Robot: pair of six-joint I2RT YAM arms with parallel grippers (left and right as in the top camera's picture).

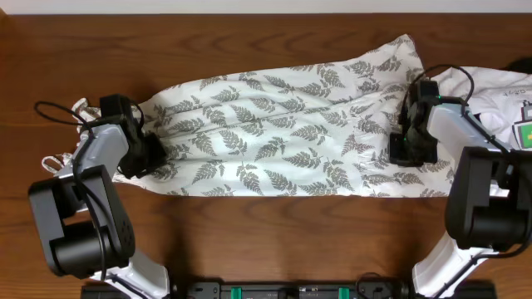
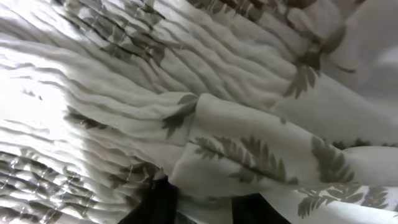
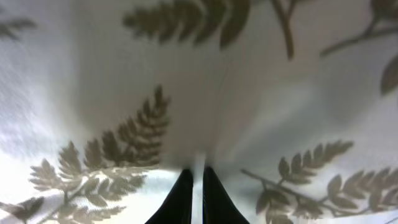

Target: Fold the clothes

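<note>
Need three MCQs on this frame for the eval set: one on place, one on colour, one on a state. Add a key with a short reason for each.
1. Where on the table does the plain white garment lie?
A) left end
B) right end
C) centre

2. What colour are the leaves on the fern garment?
A) red
B) blue
C) grey-green

3. How do the fingers of the right gripper stand?
A) spread wide
B) close together on cloth
C) out of view

Key:
1 B, the overhead view shows it past the fern garment's right end.
2 C, every view shows grey-green fronds on white.
3 B, the right wrist view shows the tips nearly touching with cloth between them.
</note>
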